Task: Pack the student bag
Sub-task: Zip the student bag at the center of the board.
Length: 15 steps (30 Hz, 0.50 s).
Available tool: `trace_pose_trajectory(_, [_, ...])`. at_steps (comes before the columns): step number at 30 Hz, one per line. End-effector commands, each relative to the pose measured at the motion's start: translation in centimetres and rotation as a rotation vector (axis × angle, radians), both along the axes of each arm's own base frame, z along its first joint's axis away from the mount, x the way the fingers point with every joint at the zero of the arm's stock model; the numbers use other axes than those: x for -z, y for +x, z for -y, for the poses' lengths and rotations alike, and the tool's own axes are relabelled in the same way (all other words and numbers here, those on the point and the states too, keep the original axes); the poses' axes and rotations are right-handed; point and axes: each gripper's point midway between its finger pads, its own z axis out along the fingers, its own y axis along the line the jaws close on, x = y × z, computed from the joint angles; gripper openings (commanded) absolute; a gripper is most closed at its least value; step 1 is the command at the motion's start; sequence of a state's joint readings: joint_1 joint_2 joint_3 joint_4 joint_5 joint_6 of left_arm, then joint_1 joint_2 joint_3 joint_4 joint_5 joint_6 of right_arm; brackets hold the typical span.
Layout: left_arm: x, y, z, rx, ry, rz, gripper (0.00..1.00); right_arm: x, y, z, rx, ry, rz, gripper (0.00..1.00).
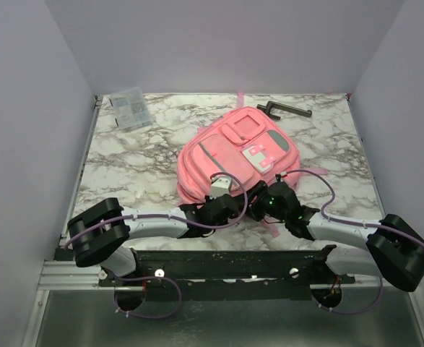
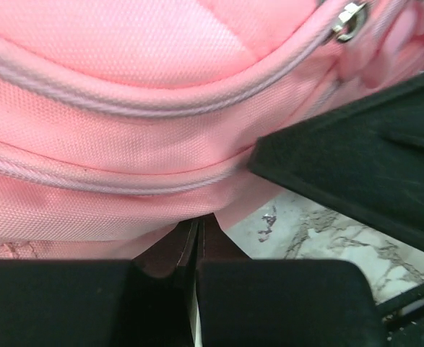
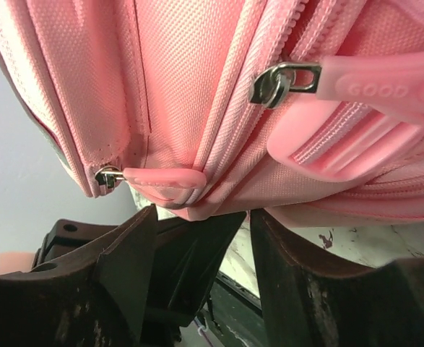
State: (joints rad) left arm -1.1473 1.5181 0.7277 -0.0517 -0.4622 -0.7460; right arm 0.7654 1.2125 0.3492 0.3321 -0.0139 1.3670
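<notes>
The left pincer (image 2: 198,235) is closed tight at the near rim of the student bag (image 1: 233,148), a large soft pink fabric backpack with grey-trimmed front pockets. A fold of its woven cloth seems nipped at the tips. The right pincer (image 3: 197,224) stands open just under the same rim, beside a small pink rubber zip pull (image 3: 161,181). The bag lies flat, pockets up, in the middle of the marble-patterned bench (image 1: 125,159). I judge it light and limp. The cloth will sag and bunch, so piped seams or zip pulls make surer holds than a flat panel. Both arms reach inward from the outer corners, forearms low, wrists meeting at the bag's near edge. Beyond it lie a clear plastic box (image 1: 128,107) and a black angled handle (image 1: 284,108).
</notes>
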Motion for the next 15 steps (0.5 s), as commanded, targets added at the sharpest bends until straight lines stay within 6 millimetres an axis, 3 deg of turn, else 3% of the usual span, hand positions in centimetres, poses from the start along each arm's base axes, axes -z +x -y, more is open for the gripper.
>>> trace_pose_trajectory(1, [-2.5,-0.2,1.6,0.079,-0.111,0.04,0.0,-0.5,0.4,-0.9,0.021,0.087,-0.019,0.58])
trace_pose_trajectory(4, [-2.5,-0.5,1.8,0.088,-0.143,0.03,0.0,-0.5,0.9,-1.3,0.069,0.149,-0.067,0.58])
trace_pose_trajectory(10, [-2.2,-1.0,0.8,0.064,-0.165,0.018,0.0,-1.8,2.8,-0.2,0.223,0.164,-0.092,0.4])
trace_pose_trajectory(14, [-3.3,-0.8,-0.5,0.033,-0.193,0.056,0.26,-4.4,3.4,0.4,0.261,0.198,-0.043,0.01])
trace_pose_trajectory(15, [-3.7,-0.7,-0.6,0.031,-0.201,0.064,0.32,-4.7,3.5,0.6,0.279,0.203,-0.048,0.0])
